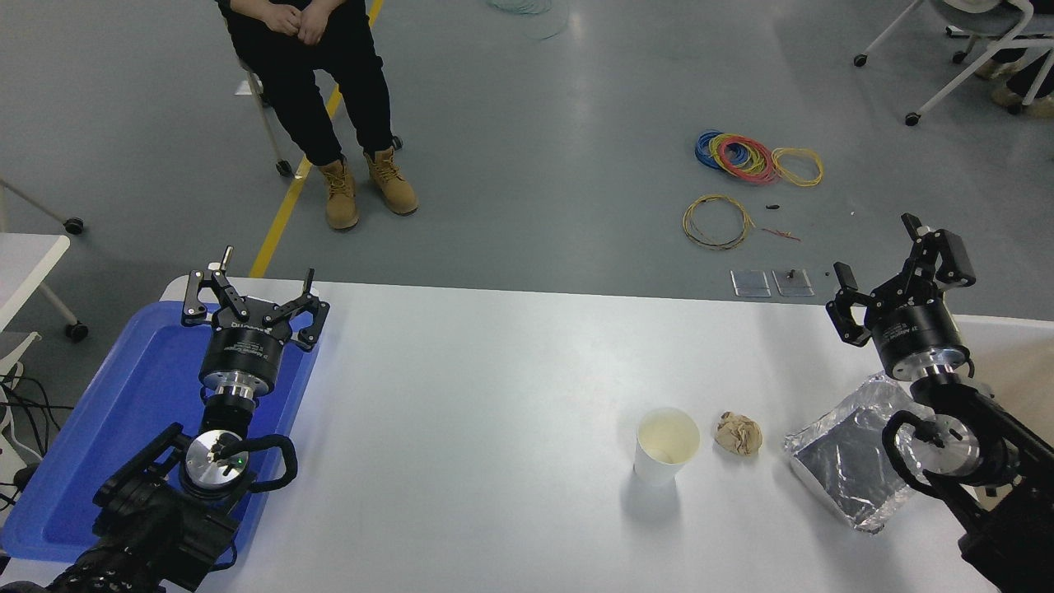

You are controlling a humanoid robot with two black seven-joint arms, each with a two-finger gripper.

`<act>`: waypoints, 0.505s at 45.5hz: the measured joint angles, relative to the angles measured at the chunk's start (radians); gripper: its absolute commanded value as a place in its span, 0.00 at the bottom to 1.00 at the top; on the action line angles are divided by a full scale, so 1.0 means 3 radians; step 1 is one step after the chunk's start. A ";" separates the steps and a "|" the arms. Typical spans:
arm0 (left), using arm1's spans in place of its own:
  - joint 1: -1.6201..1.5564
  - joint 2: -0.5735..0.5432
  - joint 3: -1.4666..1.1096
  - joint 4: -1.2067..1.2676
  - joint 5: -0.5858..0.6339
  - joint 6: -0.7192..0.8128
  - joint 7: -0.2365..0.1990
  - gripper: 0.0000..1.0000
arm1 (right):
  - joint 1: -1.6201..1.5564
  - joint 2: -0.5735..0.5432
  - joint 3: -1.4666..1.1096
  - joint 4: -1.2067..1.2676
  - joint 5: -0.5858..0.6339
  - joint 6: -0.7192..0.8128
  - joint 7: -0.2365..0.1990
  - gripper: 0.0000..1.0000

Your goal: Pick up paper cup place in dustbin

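Pincer open and empty, our right pincer (893, 276) hangs over the counter's (494, 395) far right edge, well apart from the upright paper cup (666, 445), so we judge the cup not yet grasped.

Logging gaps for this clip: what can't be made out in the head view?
- Dustbin: only a sliver shows behind the right arm, cut by the right edge.
- Foil tray: right part hidden by that arm.
- Paper cup: far outer wall unseen.
- Person: cut off at the top edge.
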 measured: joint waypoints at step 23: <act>0.0000 0.0001 0.0000 0.0000 0.0000 0.0000 0.0000 1.00 | 0.0343 -0.0773 -0.0813 -0.0070 0.0055 -0.0021 -0.0025 1.00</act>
